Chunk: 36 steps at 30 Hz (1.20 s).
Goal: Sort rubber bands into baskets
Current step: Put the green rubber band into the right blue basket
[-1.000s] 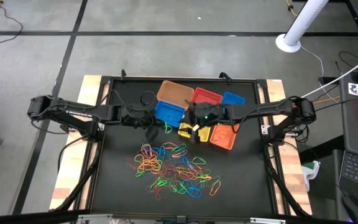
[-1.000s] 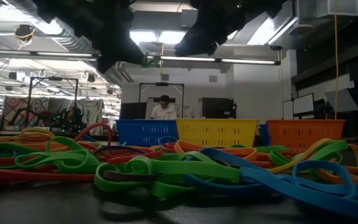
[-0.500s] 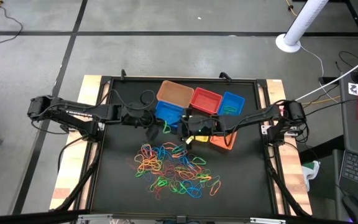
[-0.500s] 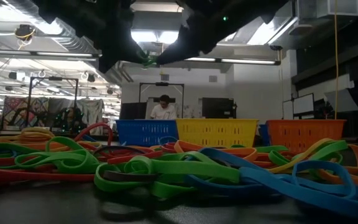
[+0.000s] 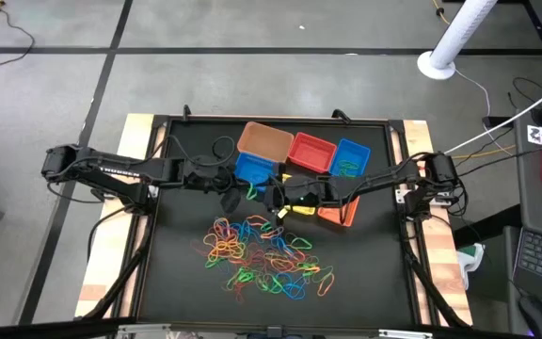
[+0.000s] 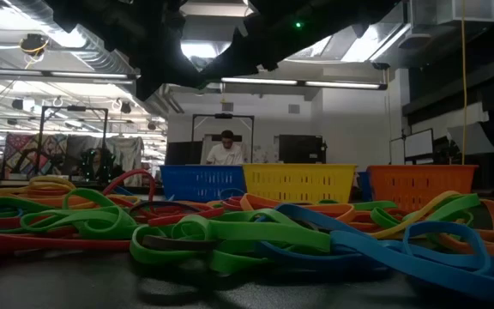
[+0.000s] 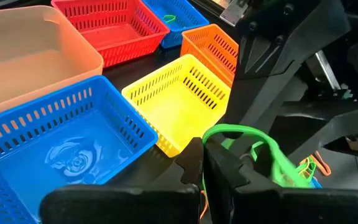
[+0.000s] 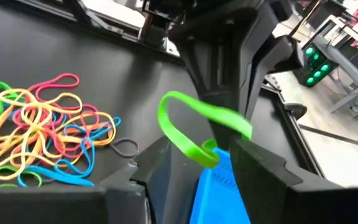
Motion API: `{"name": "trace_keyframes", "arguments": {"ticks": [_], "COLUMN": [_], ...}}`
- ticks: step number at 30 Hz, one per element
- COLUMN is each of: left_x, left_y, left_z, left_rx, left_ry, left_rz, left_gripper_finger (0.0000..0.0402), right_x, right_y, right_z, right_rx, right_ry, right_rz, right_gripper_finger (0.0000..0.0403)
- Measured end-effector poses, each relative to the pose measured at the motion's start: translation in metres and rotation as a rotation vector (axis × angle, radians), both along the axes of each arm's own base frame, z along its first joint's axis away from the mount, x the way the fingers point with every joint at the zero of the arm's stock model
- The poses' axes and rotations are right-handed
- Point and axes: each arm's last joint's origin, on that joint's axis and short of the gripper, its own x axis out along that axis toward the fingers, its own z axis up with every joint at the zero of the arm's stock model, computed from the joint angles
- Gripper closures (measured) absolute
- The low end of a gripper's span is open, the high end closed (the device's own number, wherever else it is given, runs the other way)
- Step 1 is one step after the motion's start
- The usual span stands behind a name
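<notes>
Left gripper [image 5: 249, 192] pinching green band [image 7: 253, 144], held above surface just near of blue basket [image 5: 255, 168]. Right gripper [image 5: 273, 196] spread, fingers either side of same band, just right of left gripper. Band pile [image 5: 262, 255] on near surface.

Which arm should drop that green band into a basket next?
Left. The left gripper is shut on the green band, near the baskets. The right gripper is open, close to the band but not holding it.
</notes>
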Motion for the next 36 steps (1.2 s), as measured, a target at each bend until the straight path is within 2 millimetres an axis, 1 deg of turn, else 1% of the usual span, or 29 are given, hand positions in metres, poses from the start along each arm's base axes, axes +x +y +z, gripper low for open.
{"name": "trace_keyframes", "arguments": {"ticks": [8,11,14,19,21,25,28,30,34,36], "left_x": [0.000,0.000,0.000,0.000,0.000,-0.001,-0.001,-0.001,0.000,-0.001], "left_y": [0.000,0.000,0.000,0.000,0.000,0.000,-0.002,-0.003,-0.007,-0.008], "left_z": [0.000,0.000,0.000,0.000,0.000,-0.001,-0.001,-0.001,-0.002,-0.002], "left_rx": [0.000,0.000,0.000,0.006,0.021,0.059,0.093,0.122,0.147,0.145], "left_ry": [0.000,0.000,0.000,0.002,0.005,0.028,0.036,0.041,0.047,0.049], "left_rz": [0.000,0.000,0.000,-0.004,-0.013,-0.039,-0.065,-0.089,-0.119,-0.130], "left_gripper_finger": [0.0397,0.0398,0.0392,0.0386,0.0385,0.0384,0.0384,0.0384,0.0384,0.0384], "right_x": [0.000,0.000,0.000,0.000,0.000,-0.003,-0.010,-0.017,-0.031,-0.040], "right_y": [0.000,0.000,0.000,0.001,0.002,0.001,0.000,-0.001,-0.004,-0.008], "right_z": [0.000,0.000,-0.001,-0.001,-0.001,0.000,0.003,0.008,0.020,0.027], "right_rx": [-0.001,-0.001,-0.001,0.014,0.021,0.025,0.026,0.019,-0.003,-0.012], "right_ry": [0.003,0.005,0.006,0.010,0.012,0.044,0.093,0.122,0.169,0.197], "right_rz": [0.000,0.000,0.000,0.036,0.056,0.056,0.027,0.004,-0.036,-0.058], "right_gripper_finger": [0.0237,0.0248,0.0282,0.0374,0.0394,0.0381,0.0392,0.0398,0.0393,0.0396]}}
